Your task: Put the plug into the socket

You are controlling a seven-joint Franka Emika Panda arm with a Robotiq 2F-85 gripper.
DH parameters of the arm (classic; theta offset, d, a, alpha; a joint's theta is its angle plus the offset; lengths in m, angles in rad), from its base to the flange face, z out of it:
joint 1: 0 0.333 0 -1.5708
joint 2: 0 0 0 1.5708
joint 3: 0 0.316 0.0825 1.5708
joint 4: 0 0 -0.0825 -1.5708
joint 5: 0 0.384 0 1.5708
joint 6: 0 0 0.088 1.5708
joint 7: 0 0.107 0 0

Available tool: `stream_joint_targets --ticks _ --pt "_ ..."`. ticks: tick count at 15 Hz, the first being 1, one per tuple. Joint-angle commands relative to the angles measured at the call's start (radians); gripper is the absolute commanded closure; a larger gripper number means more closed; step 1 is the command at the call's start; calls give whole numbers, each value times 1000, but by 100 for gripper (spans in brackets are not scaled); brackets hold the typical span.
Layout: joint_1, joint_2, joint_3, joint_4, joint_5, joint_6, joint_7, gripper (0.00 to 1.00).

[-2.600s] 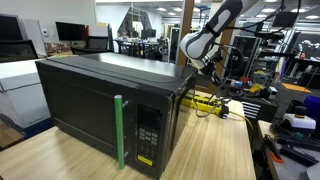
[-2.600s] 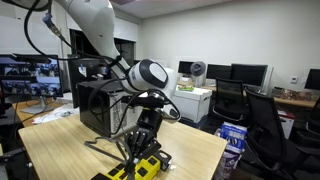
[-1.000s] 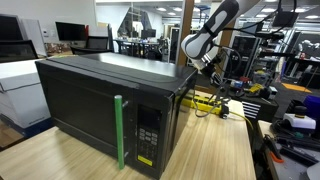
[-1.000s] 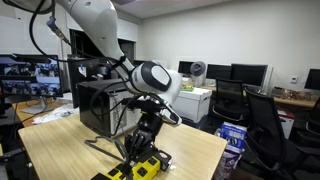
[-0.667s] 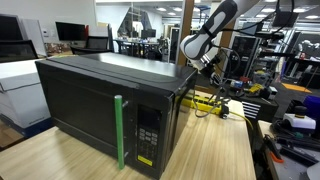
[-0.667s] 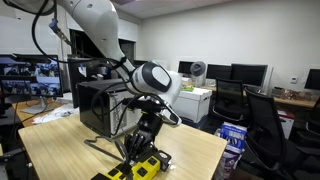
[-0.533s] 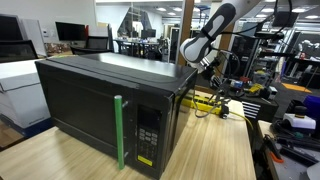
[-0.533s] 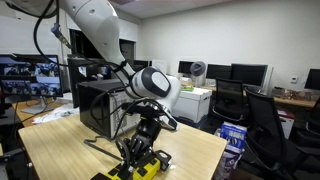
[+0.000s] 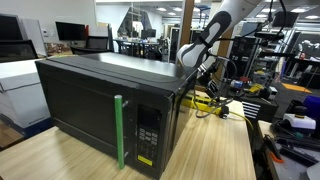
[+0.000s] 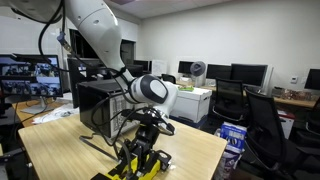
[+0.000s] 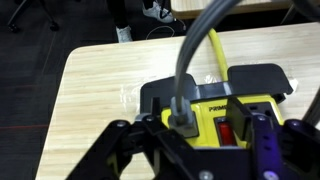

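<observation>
A grey cord (image 11: 183, 70) stands up from the yellow power strip (image 11: 210, 112) in the gap between the fingers (image 11: 118, 142), blocking the middle. Close beside the fingers, the black microwave (image 9: 100, 100) walls off 1 side. Ahead of the fingers, bare wooden surface (image 11: 100, 90) lies open.

In the wrist view, dark capitals beginning "PRIM" stood on the yellow face of the socket (image 11: 214, 108), just above its red switch (image 11: 228, 130); the rest was hidden. Markings on the microwave (image 9: 95, 95) keypad (image 9: 147, 134) were too small to read.
</observation>
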Motion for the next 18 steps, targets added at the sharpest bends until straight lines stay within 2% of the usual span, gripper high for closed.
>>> stream_joint_targets --ticks 1,4,6,10,14,16,18 --pt "25 -101 -3 -45 7 14 21 3" --pt "42 -167 -1 -40 4 -15 12 0" --pt "46 -228 6 -51 11 24 6 0" --pt "49 -333 23 -102 62 160 8 0" --pt "61 -442 23 -197 90 376 18 0" --pt "65 -500 29 -252 143 465 6 0" --pt "84 -575 29 -305 182 474 17 0"
